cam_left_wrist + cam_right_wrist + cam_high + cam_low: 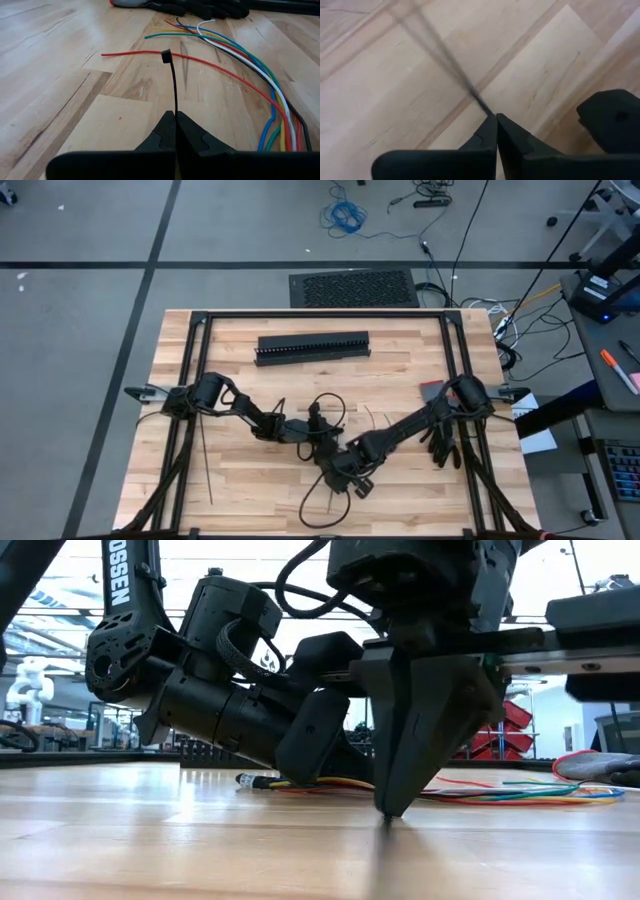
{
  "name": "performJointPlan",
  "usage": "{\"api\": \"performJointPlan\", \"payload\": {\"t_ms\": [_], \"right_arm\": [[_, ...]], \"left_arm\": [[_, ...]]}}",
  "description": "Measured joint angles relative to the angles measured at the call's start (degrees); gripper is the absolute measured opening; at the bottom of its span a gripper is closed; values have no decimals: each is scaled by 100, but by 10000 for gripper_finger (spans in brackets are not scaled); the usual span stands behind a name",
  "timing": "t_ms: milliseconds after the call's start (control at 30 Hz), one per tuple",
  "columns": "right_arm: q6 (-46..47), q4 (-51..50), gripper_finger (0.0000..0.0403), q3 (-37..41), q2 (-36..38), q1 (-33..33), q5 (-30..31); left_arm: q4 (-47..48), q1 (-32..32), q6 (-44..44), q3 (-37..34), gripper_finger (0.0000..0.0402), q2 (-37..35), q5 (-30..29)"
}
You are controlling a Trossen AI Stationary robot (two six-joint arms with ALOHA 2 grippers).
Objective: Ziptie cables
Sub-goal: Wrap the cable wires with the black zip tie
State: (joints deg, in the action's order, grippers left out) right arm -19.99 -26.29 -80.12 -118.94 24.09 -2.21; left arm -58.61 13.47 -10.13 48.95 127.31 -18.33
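The left gripper (pixel 176 131) has its fingers pressed together on a ziptie (pixel 173 85), which stands out ahead of the tips with its square head (pixel 165 55) just over a stray red wire (pixel 210 64). The right gripper (pixel 496 131) is likewise clamped on a thin dark strip (pixel 451 69), apparently another part of the same ziptie or a second one; I cannot tell which. In the low view its tips (pixel 392 802) touch the table (pixel 200 850).

The cables (pixel 260 75) lie on the wood just beyond the left gripper, fanned out at one end and gathering toward the other; in the high view they sit mid-table (pixel 385 420), between the two arms. One spare ziptie lies near the left edge, and a black duct (pixel 312 347) sits well behind.

The wires are loose, not bunched, so the strap could catch only some of them. The thin strip may also slip or buckle between the grips, and the right tips could scrape the table.
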Motion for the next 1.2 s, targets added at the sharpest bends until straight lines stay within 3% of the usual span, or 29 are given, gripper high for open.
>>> {"api": "performJointPlan", "payload": {"t_ms": [300,467,667,800,967,1200], "right_arm": [[163,-341,0,5,602,195,546],[413,-215,5,-1,705,186,550],[641,-490,59,-5,704,186,553],[77,-450,106,-8,570,175,731],[-402,-442,157,-8,203,26,396],[-1274,-391,165,-39,88,33,307]], "left_arm": [[0,4,-3,-2,0,0,-2],[40,4,-2,0,0,0,-2],[55,27,0,0,0,-2,-2],[52,28,17,0,0,-2,-2],[45,2,78,-1,0,-2,-1],[50,1,290,-2,0,0,0]]}}
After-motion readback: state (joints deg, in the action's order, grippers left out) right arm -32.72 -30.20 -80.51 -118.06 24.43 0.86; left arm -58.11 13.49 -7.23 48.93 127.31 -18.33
